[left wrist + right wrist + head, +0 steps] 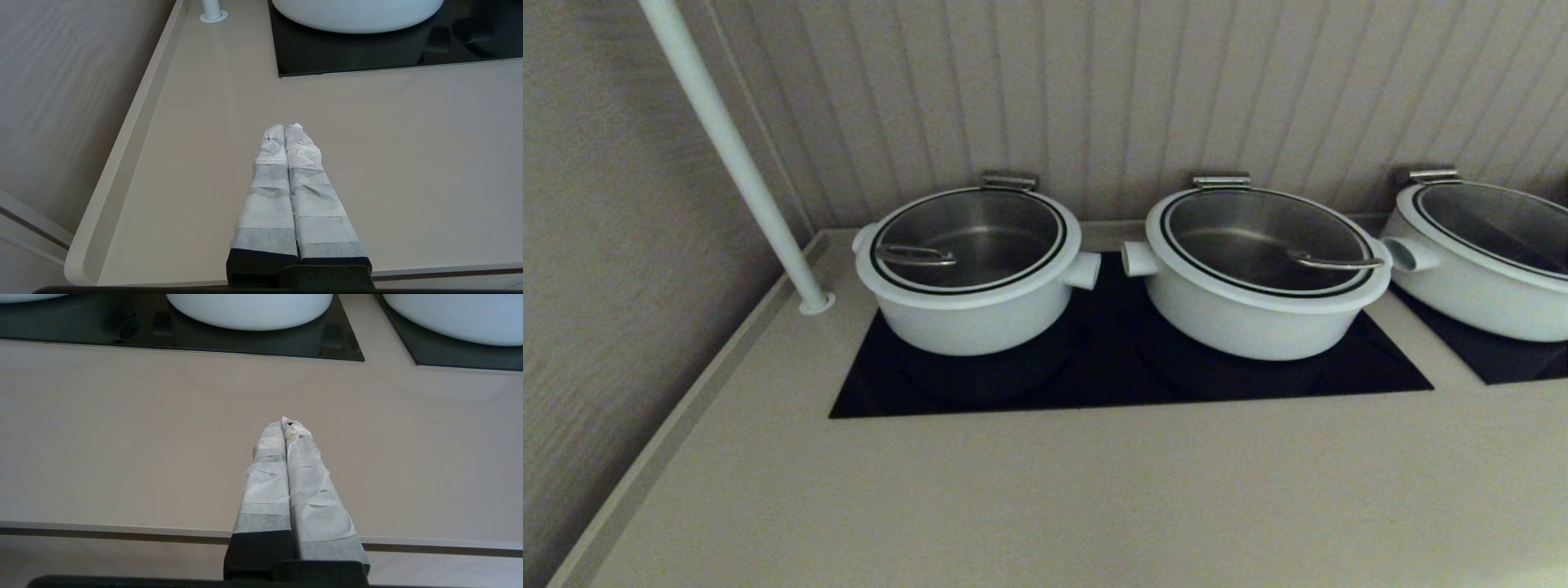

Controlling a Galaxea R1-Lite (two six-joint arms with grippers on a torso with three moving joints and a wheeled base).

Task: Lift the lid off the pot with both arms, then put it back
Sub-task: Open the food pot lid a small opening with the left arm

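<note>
The pot (968, 314) is the leftmost of three white pots and stands on a black cooktop (1094, 367). Its glass lid (968, 237) lies closed on it, with the wire handle (915, 256) near its left edge and a steel hinge (1009, 180) at the rear. Neither arm shows in the head view. My left gripper (284, 128) is shut and empty over the bare counter, well in front of the pot's base (355, 16). My right gripper (286, 424) is shut and empty over the counter near its front edge.
A second white pot (1258, 310) with its lid handle on the right stands beside the first, and a third (1478, 278) at the far right on its own cooktop. A white pole (731, 155) rises at the back left. A raised counter edge (118, 163) runs along the left.
</note>
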